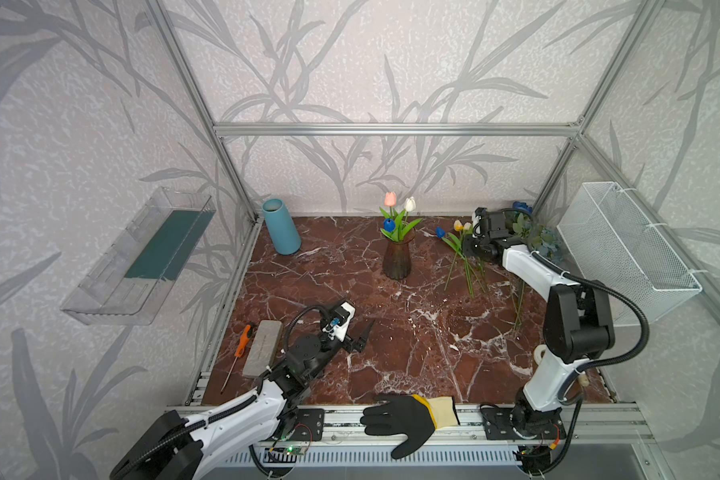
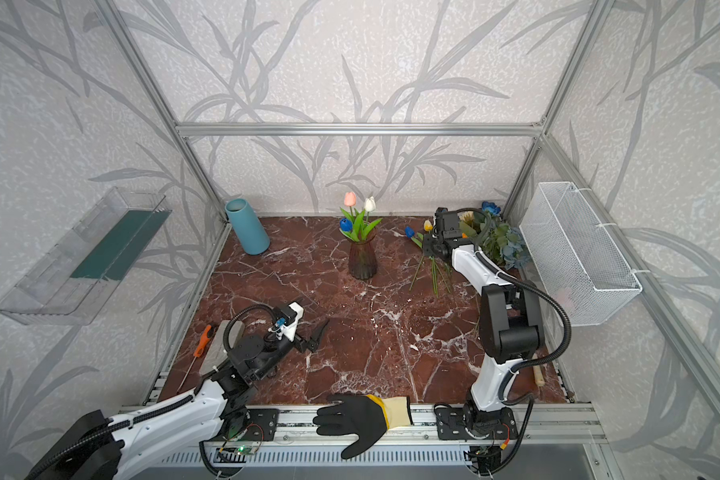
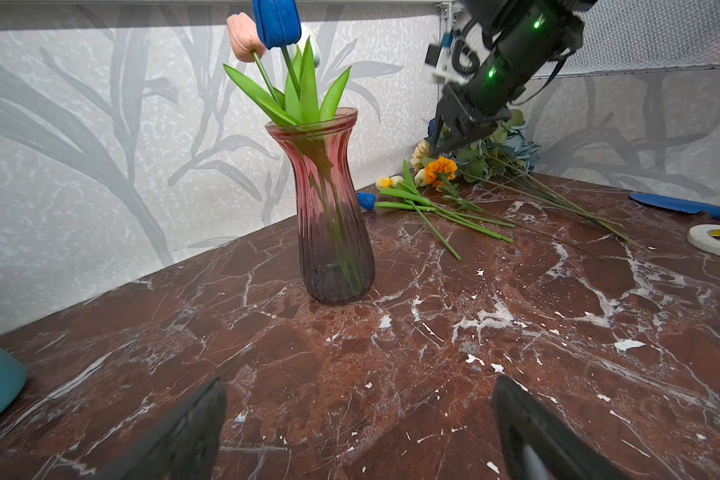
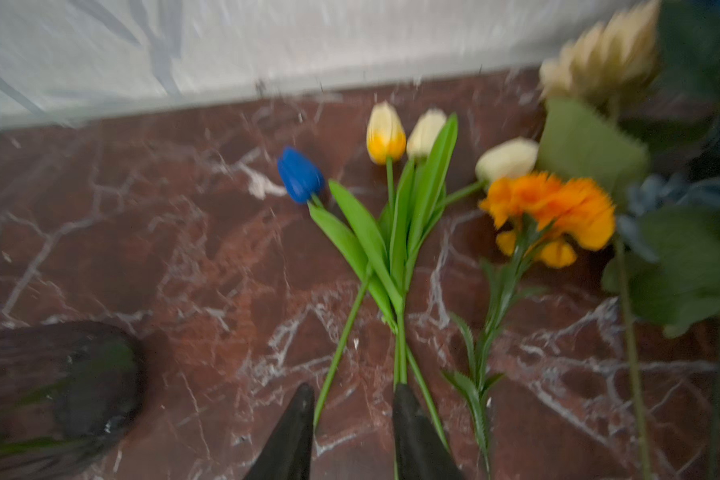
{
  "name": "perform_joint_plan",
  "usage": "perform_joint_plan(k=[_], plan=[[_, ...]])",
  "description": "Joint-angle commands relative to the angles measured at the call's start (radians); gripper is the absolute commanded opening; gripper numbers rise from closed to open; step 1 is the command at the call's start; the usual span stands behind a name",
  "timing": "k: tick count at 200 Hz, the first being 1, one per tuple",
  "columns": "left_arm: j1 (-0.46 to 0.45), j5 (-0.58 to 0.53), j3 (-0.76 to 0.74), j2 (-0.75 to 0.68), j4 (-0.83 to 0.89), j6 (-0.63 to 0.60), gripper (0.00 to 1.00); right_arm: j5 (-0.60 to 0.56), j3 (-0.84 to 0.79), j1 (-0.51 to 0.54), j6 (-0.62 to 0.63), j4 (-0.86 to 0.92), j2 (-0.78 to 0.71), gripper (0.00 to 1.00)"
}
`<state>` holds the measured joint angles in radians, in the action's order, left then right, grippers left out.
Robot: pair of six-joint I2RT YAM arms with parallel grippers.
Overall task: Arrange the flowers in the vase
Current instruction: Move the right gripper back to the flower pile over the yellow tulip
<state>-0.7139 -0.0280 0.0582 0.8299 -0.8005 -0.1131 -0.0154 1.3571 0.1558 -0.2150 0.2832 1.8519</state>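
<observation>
Across the marbled surface (image 1: 412,340), the left hand (image 3: 360,384) hovers low at the front left, released, with its jaws spread wide and nothing between them. At the back right, the right hand (image 4: 353,390) reaches down over the loose flowers (image 4: 400,232). Its jaws stand partway apart astride the green tulip stems, the gap between them wider than the stems, so no grip is made. The vase (image 1: 396,259) stands upright near the back middle and holds a pink tulip (image 1: 390,198), a white tulip (image 1: 410,203) and a blue tulip (image 1: 388,225). To its right, not touching it, a dusty-blue bunch (image 2: 512,249), a daisy (image 4: 599,62), a marigold (image 4: 553,208), a yellow tulip (image 4: 385,133) and a second blue tulip (image 4: 300,174) lie on the surface.
</observation>
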Motion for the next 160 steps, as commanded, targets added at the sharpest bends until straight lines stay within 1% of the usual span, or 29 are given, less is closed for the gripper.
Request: perform_joint_plan(k=[1,38,70,118,144,160], plan=[[-0.004,0.01,0.034,0.008,-0.023,-0.003,0.99,-0.018,0.073,0.008,-0.012,0.152,0.051,0.34],[-0.004,0.011,0.037,0.009,-0.016,-0.003,0.99,-0.001,0.175,0.008,-0.015,0.214,0.159,0.33],[-0.004,0.008,0.038,0.002,-0.005,-0.005,0.99,0.068,0.221,0.008,-0.051,0.212,0.226,0.34],[-0.004,0.008,0.041,0.006,0.0,-0.008,0.99,0.047,0.276,0.008,-0.092,0.238,0.302,0.35],[-0.004,0.008,0.042,0.006,0.001,-0.009,0.99,0.066,0.285,0.008,-0.103,0.223,0.333,0.31],[-0.004,0.008,0.042,0.006,0.003,-0.01,0.99,0.068,0.299,0.01,-0.106,0.232,0.354,0.25]])
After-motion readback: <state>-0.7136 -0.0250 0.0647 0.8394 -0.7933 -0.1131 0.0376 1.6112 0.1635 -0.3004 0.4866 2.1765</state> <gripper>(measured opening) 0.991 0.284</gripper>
